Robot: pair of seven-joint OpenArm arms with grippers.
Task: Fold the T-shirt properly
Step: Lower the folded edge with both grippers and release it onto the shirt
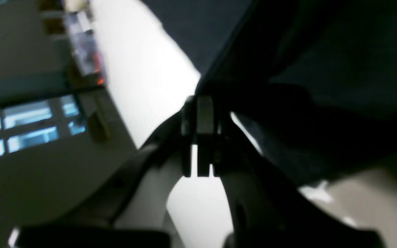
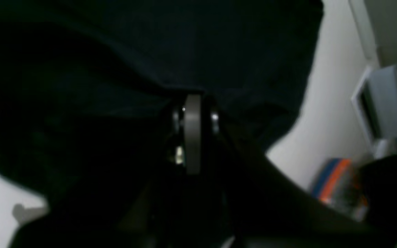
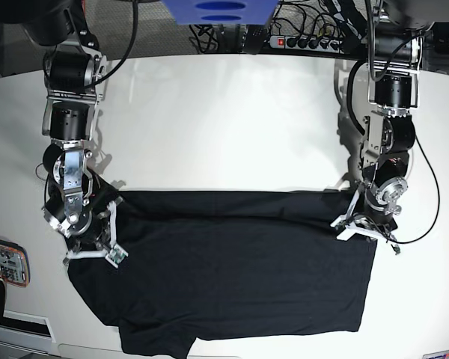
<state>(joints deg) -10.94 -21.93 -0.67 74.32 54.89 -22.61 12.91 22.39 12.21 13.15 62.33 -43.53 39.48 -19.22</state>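
Two robot arms built of black cylindrical joint housings stacked between silver-grey metal brackets are seen from above. Black cables are looped along both arms, a long one hanging in a wide curve beside the left arm (image 3: 389, 112). A round silver disc is set into the left arm's wrist, and small screws are dotted over the right arm (image 3: 69, 142) at its wrist plate. White finger frames are fitted at each arm's end. Up close, the left gripper (image 1: 201, 113) is shown with black curved finger arms and black pads; the right gripper (image 2: 193, 113) carries a grey pad flanked by shiny screw heads.
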